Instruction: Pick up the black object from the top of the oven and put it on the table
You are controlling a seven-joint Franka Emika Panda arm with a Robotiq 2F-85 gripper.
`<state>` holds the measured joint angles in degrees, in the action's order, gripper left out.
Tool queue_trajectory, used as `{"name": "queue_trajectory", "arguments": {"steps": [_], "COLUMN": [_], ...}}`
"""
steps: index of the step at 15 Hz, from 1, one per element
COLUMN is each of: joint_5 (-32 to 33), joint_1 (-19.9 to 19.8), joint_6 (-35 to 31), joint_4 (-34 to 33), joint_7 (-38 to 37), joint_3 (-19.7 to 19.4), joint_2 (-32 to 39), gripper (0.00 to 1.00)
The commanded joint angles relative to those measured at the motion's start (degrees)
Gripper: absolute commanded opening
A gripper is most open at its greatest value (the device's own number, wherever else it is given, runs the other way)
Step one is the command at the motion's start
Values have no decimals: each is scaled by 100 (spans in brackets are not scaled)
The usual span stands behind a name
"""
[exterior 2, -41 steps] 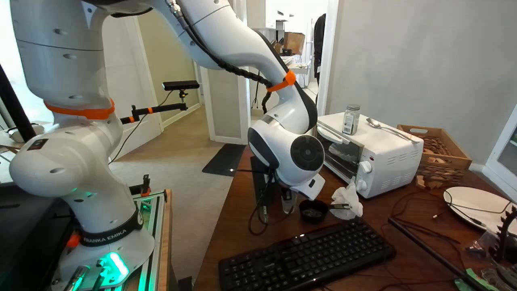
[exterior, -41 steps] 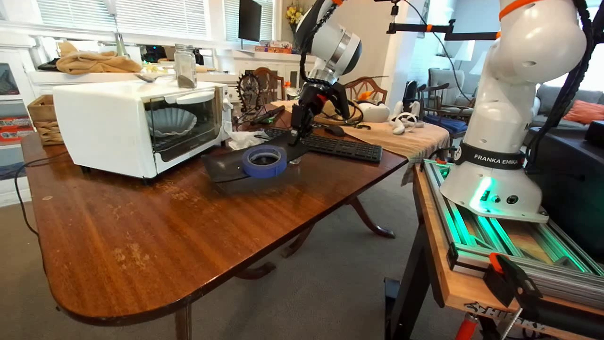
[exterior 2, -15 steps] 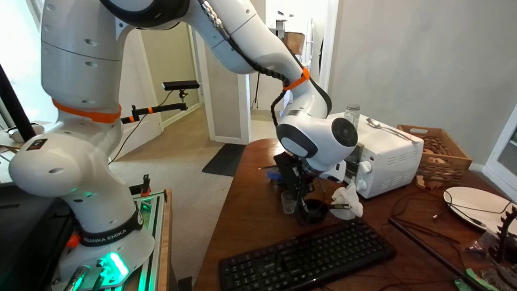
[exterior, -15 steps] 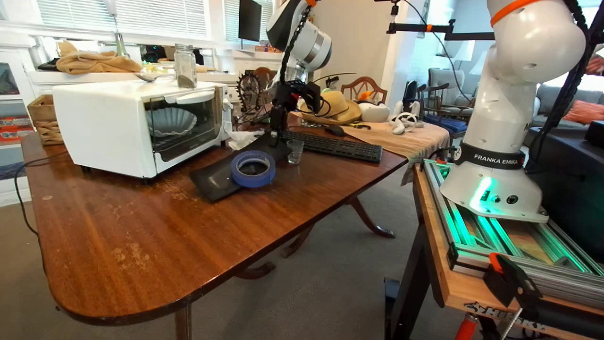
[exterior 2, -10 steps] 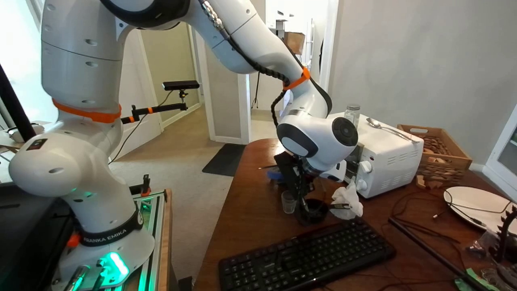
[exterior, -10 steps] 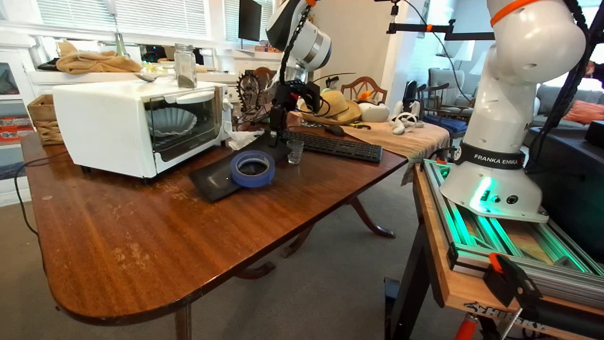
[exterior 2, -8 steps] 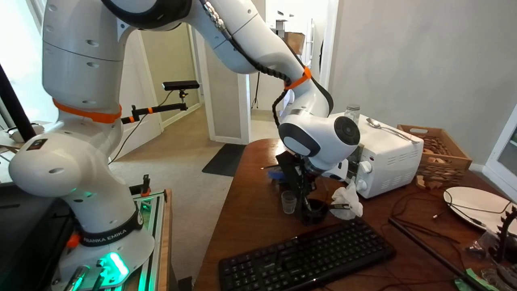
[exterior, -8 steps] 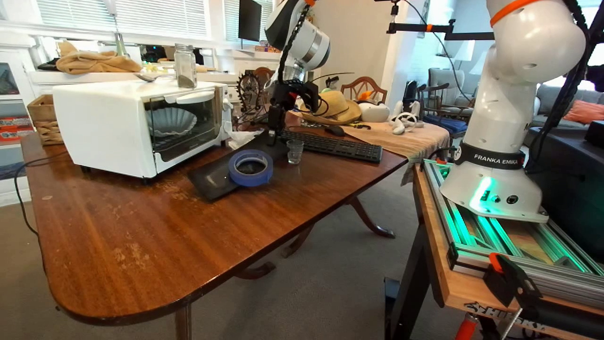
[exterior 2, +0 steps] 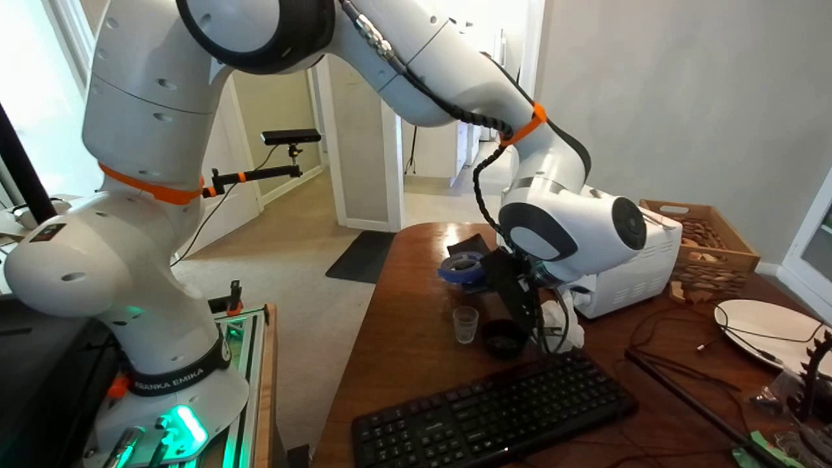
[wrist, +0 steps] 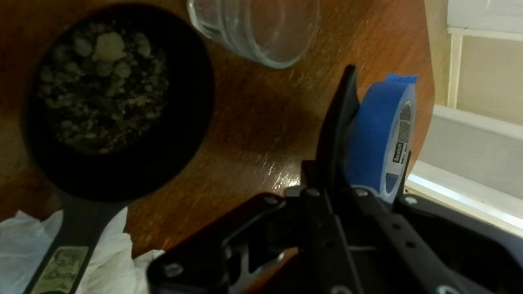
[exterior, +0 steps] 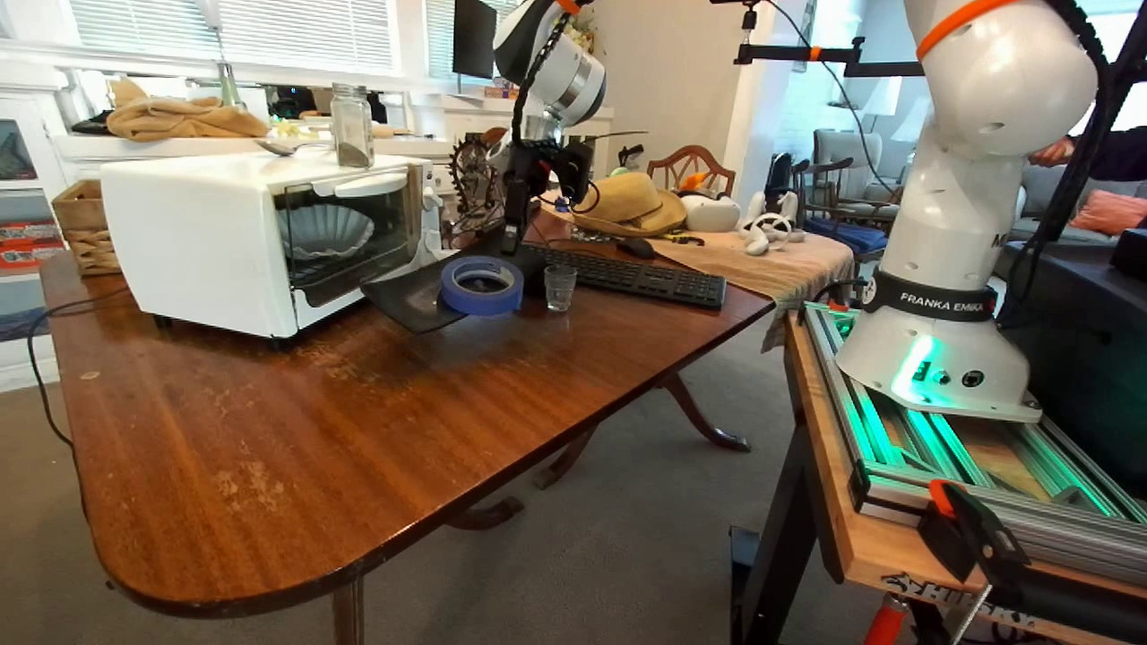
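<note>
The black object (exterior: 405,301) is a flat black piece with a blue tape roll (exterior: 491,306) on it. It hangs above the table (exterior: 358,448), with a shadow beneath. It also shows in an exterior view (exterior 2: 469,244) and in the wrist view (wrist: 337,118), where the roll (wrist: 369,134) lies against it. My gripper (exterior: 511,235) is shut on one end of the black object; the fingers (wrist: 337,188) stand close together around it, and the contact is dark. The white oven (exterior: 206,242) stands beside it, partly hidden by my arm in an exterior view (exterior 2: 640,279).
A small clear glass (exterior 2: 465,326) and a black pan-like bowl (exterior 2: 500,341) with bits in it stand close to my gripper. A keyboard (exterior 2: 494,416) and white crumpled tissue (wrist: 106,261) lie near. A jar (exterior: 352,125) and spoon (exterior: 291,145) rest on the oven.
My gripper has moved toward the oven side, carrying the black object and tape roll with it. They have risen, and the glass is now less covered.
</note>
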<state>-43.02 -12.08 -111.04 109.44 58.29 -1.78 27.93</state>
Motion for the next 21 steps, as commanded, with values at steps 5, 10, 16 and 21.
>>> {"name": "queue_trajectory", "arguments": {"steps": [5,10,16,21], "joint_5": [623,982,1296,1213], "joint_1": [-258,-54,83,84], "joint_6": [1291,1363,1720,1711], "joint_4": [-1666,-2210,-2771,-2854], "joint_7": [-89,-443,-955,-1389], "joint_3": [108,315,583,722], "joint_2": [937,1175,1610,1826], "gripper": [2,2,2,2]}}
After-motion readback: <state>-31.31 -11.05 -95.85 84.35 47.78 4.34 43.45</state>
